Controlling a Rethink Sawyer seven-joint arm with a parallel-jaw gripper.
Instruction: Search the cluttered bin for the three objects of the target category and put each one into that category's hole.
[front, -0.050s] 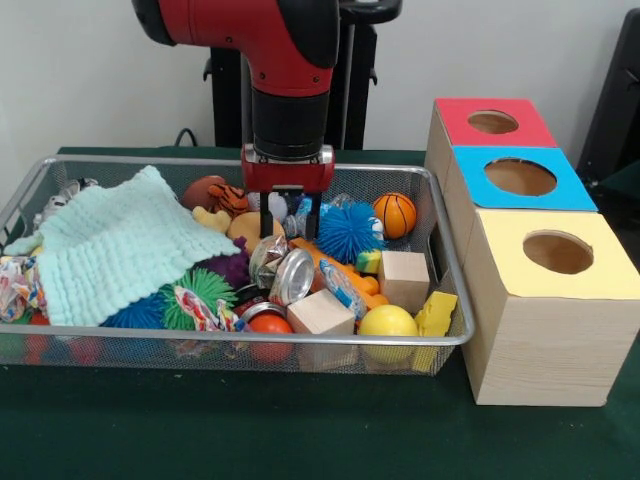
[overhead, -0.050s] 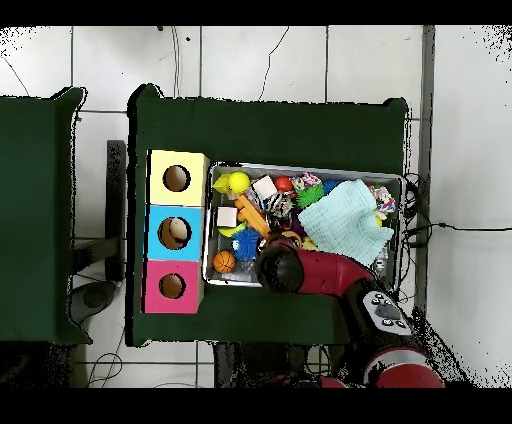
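Bin (front, -0.050s: 452, 300) of mesh sits on the green surface (front, -0.050s: 200, 430), left of the boxes; inside lie a cloth (front, -0.050s: 120, 245), a can (front, -0.050s: 293, 277), a basketball (front, -0.050s: 395, 214). End effector (front, -0.050s: 290, 228) hangs spread over the clutter, gripping nothing. Overhead, the arm (overhead, -0.050s: 330, 275) covers the bin's (overhead, -0.050s: 300, 167) lower edge; each box top, yellow (overhead, -0.050s: 177, 178), blue (overhead, -0.050s: 173, 233), pink (overhead, -0.050s: 172, 286), has a hole.

A mint-green waffle-textured cloth (front, -0.050s: 120, 250) covers the left of the silver wire bin (front, -0.050s: 250, 345). The boxes' tops are red (front, -0.050s: 490, 122), blue (front, -0.050s: 520, 178) and yellow (front, -0.050s: 557, 253). An orange ball with black lines (front, -0.050s: 395, 214) sits beside a blue spiky ball (front, -0.050s: 348, 232).
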